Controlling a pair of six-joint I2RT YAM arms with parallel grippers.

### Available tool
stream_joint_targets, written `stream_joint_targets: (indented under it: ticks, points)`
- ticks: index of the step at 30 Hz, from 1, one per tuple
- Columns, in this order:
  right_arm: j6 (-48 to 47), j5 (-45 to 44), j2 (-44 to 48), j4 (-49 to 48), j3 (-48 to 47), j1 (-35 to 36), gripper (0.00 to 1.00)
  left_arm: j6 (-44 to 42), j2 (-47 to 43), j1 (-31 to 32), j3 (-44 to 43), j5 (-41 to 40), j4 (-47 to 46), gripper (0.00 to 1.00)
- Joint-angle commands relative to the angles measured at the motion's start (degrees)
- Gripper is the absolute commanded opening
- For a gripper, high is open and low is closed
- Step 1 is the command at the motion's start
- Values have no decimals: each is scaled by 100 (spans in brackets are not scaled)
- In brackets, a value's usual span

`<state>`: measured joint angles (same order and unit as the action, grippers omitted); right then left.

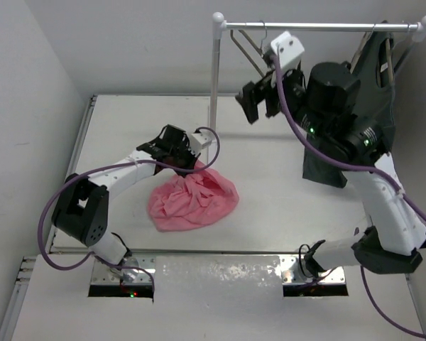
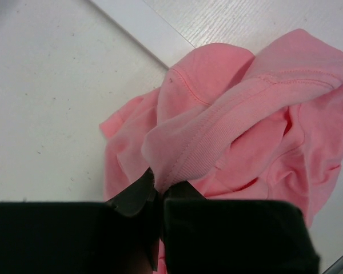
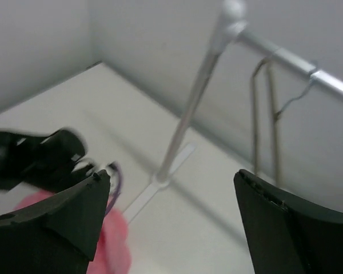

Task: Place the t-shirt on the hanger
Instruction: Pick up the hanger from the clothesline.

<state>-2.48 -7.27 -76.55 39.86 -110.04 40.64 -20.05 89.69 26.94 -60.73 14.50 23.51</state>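
The left arm (image 1: pixel 121 174) is reaching across the desk (image 1: pixel 128 121) toward the t-shirt (image 1: pixel 195 199). The t-shirt is lying crumpled in a heap on the desk, left of centre and near the foot of the rack post (image 1: pixel 214 78).

In the left wrist view, the left fingers (image 2: pixel 134 197) are clenching on the ribbed collar band of the t-shirt (image 2: pixel 246 114), pinching a fold of it between the pads. The rest of the fabric is bunching beyond the fingers, against the desk (image 2: pixel 46 114).

The post is standing upright at the back of the desk and carrying the rail (image 1: pixel 319 26). The hanger (image 1: pixel 245 46) is hanging from the rail by its hook, just right of the post. It is carrying no garment and is hanging well apart from the t-shirt.

The right fingers (image 1: pixel 250 106) are hovering high above the desk, below and near the hanger. In the right wrist view, these fingers (image 3: pixel 63 222) are spreading wide and gripping nothing. The hanger (image 3: pixel 255 114) is showing beyond the right-hand one, farther off and untouched, under the rail (image 3: pixel 297 63).

A dark garment (image 1: pixel 376 78) is hanging at the right end of the rail, behind the right arm (image 1: pixel 383 192).
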Motion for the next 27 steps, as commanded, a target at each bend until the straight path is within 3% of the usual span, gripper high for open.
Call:
stream_joint_targets:
  ticks: [1, 3, 6, 12, 16, 20, 25, 26, 27]
  points:
    - [-595, -996, -831, -294, -754, -414, 87, 19, 22, -48, -124, -88, -302, 0]
    - [-317, -332, -1394, -172, -1578, -1167, 89, 28, -21, -40, -71, 96, -364, 0]
    - [-173, -22, -1774, -259, -1775, -1768, 91, 45, -83, -48, 26, 176, -426, 0]
    - [-156, 882, -2241, -417, -1749, -2086, 91, 63, -171, -40, 210, 141, -566, 0]
    - [2, 1130, -2381, -540, -1529, -2201, 85, 89, -162, -40, 237, 149, -610, 0]
    - [-24, 1000, -2610, -514, -1451, -2245, 62, 98, -180, -40, 228, 123, -637, 0]
    - [-191, 894, -2628, -505, -1275, -2254, 43, 80, -250, -40, 272, 53, -637, 0]
    - [-261, 868, -2619, -505, -1257, -2245, 37, 89, -268, -40, 281, 61, -637, 0]
    - [-279, 833, -2610, -505, -1231, -2245, 23, 89, -277, -40, 290, 70, -637, 0]
